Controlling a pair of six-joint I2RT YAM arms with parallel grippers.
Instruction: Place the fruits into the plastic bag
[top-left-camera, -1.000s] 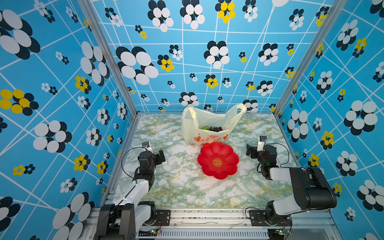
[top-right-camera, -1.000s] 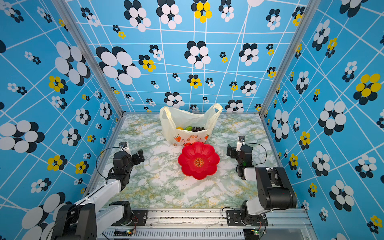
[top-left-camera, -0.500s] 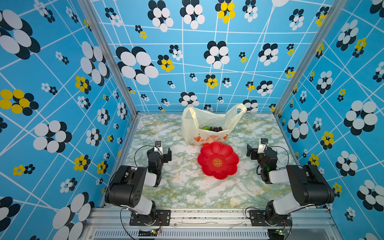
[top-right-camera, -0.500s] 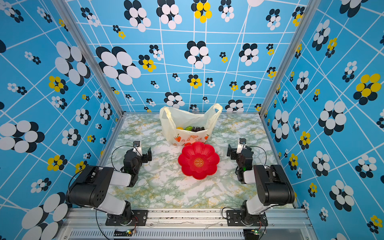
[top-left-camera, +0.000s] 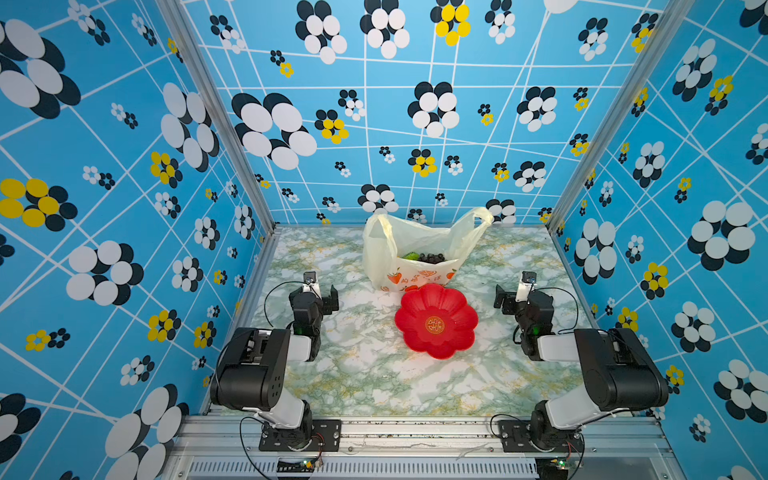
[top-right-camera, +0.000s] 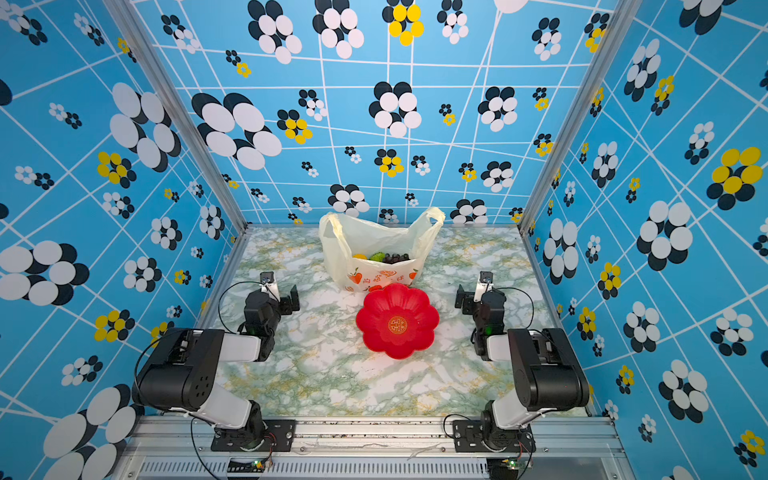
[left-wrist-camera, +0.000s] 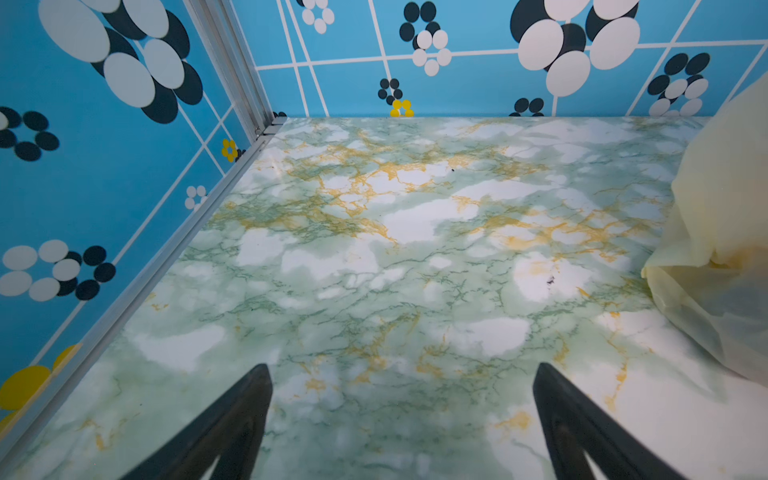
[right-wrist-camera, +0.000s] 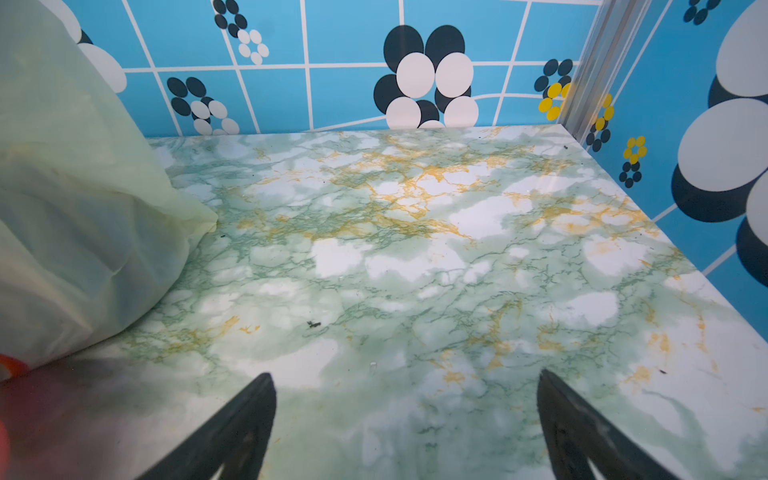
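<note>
The plastic bag (top-left-camera: 417, 243) (top-right-camera: 374, 239) stands open at the back middle of the table. Inside it lie fruits: a dark grape bunch (top-left-camera: 432, 258) (top-right-camera: 395, 258), a green piece (top-left-camera: 410, 255) and a yellow-orange piece (top-right-camera: 360, 256). My left gripper (top-left-camera: 318, 293) (top-right-camera: 279, 294) hovers low left of the bag, open and empty. My right gripper (top-left-camera: 518, 296) (top-right-camera: 478, 296) sits right of the bag, also open and empty. In the left wrist view the gripper (left-wrist-camera: 401, 370) spans bare table beside the bag (left-wrist-camera: 723, 249). In the right wrist view the gripper (right-wrist-camera: 405, 374) does the same, and the bag (right-wrist-camera: 75, 208) stands off to one side.
A red flower-shaped dish (top-left-camera: 453, 332) (top-right-camera: 415, 332) lies in front of the bag with nothing in it; its rim (right-wrist-camera: 8, 365) shows in the right wrist view. Patterned blue walls close in the marbled table (top-left-camera: 374, 374) on three sides.
The left arm has folded back at the elbow, and its gripper has shifted a little toward the bag. The right arm has barely moved. Both grippers stayed open.
</note>
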